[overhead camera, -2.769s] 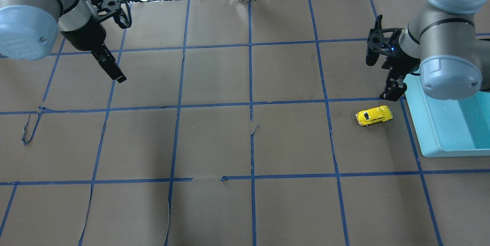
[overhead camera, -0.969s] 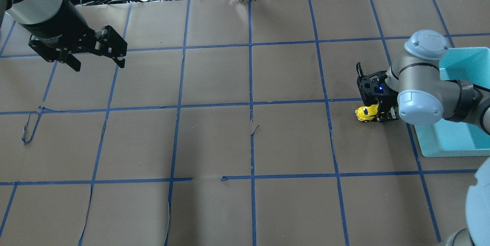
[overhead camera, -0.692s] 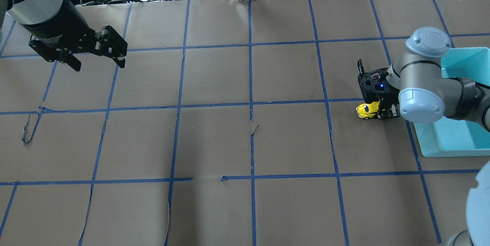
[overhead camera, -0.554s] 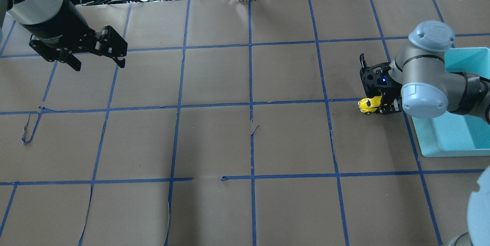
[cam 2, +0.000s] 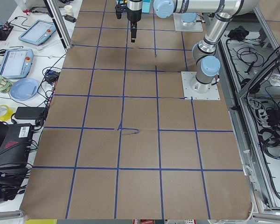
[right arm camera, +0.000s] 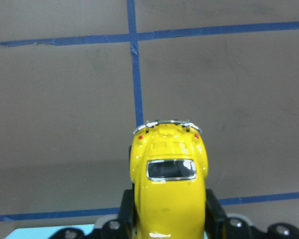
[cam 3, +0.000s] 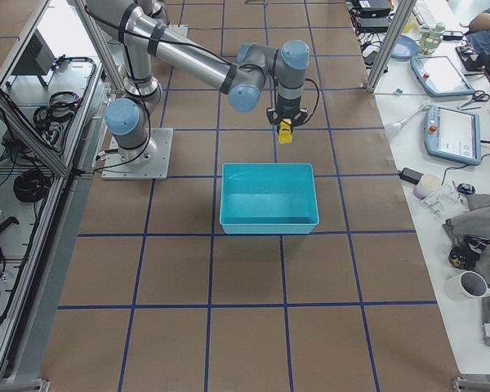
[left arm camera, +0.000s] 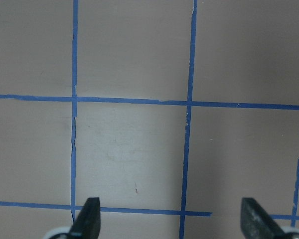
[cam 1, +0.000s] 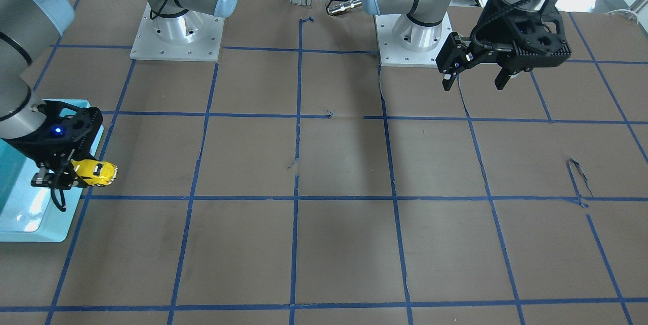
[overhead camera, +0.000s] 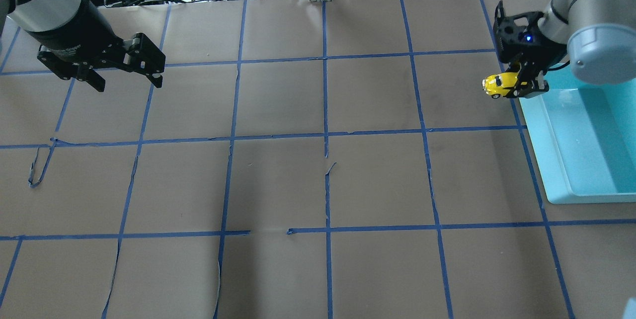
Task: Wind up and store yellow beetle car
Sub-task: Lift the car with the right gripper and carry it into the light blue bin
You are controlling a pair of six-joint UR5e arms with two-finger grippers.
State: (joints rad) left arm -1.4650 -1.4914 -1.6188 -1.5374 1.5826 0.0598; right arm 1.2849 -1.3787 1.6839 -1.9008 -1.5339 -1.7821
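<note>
- The right claw (overhead camera: 522, 86) is clamped on the yellow beetle car (overhead camera: 499, 84), gripping it by its sides. One end of the car sticks out past the fingers in the overhead view.
- The car sits at the upper right of the overhead frame. In the front-facing view it is at the left edge, beside the teal bin (overhead camera: 540, 146).
- It looks lifted clear of the desk (overhead camera: 318, 180): the right wrist view shows the brown paper well below the car (right arm camera: 168, 186), with no wheel touching.
- The car is not yet over the bin. From the right side view it hangs just beyond the bin's far rim (cam 3: 269, 167), near but outside it.
- The left claw (overhead camera: 128, 83) hovers at the upper left of the overhead frame, spread wide and empty. Its wrist view shows only taped grid between the fingertips (left arm camera: 87, 216).
- Judgement on progress: picking up is done. Whether the spring has been wound cannot be told from these pictures, as nothing on the car shows it.
- If winding is complete, what remains is to carry the car over the bin wall, lower it and let go. The bin's visible part holds nothing.
</note>
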